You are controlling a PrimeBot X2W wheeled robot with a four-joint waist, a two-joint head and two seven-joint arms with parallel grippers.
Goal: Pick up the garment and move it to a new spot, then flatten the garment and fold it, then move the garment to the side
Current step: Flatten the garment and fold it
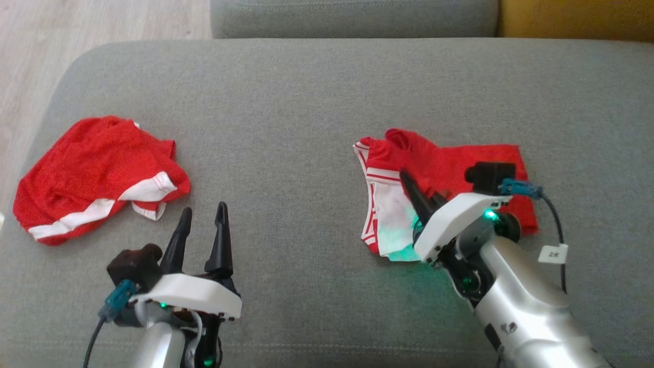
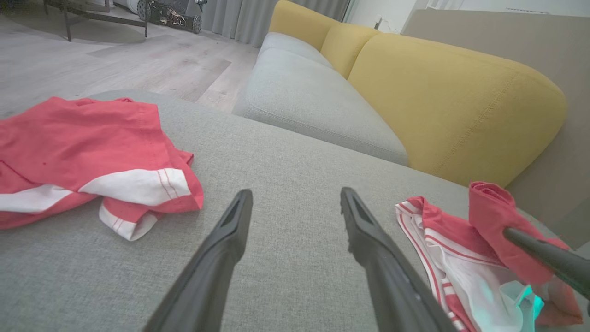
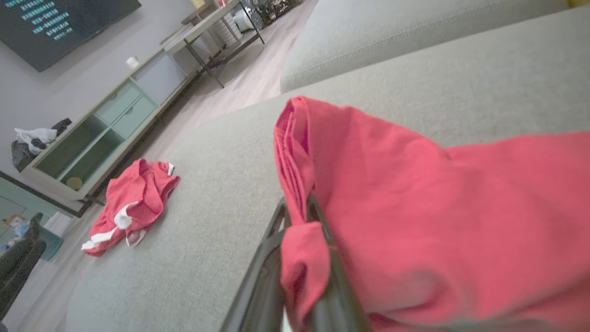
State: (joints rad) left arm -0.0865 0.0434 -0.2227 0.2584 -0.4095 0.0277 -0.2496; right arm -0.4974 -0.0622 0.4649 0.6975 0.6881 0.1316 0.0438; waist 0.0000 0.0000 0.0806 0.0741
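Observation:
The garment (image 1: pixel 460 163) is red with a white, red-striped lining turned out at its left side, and it lies partly folded on the right of the grey cushion (image 1: pixel 306 92). My right gripper (image 1: pixel 407 179) is shut on a raised red fold of it. In the right wrist view the red cloth (image 3: pixel 415 207) is pinched between the fingers (image 3: pixel 272 249) and drapes to the right. My left gripper (image 1: pixel 204 209) is open over bare cushion at the lower left, holding nothing. The left wrist view shows its open fingers (image 2: pixel 230 240) and the lifted fold (image 2: pixel 488 207).
A second red garment (image 1: pixel 97 168) with white bands lies bunched at the cushion's left end, beside the rounded edge and the wooden floor (image 1: pixel 30 51). Another grey seat (image 1: pixel 352 18) and yellow backrests (image 2: pixel 438 101) lie behind. A shelf unit (image 3: pixel 92 133) stands across the room.

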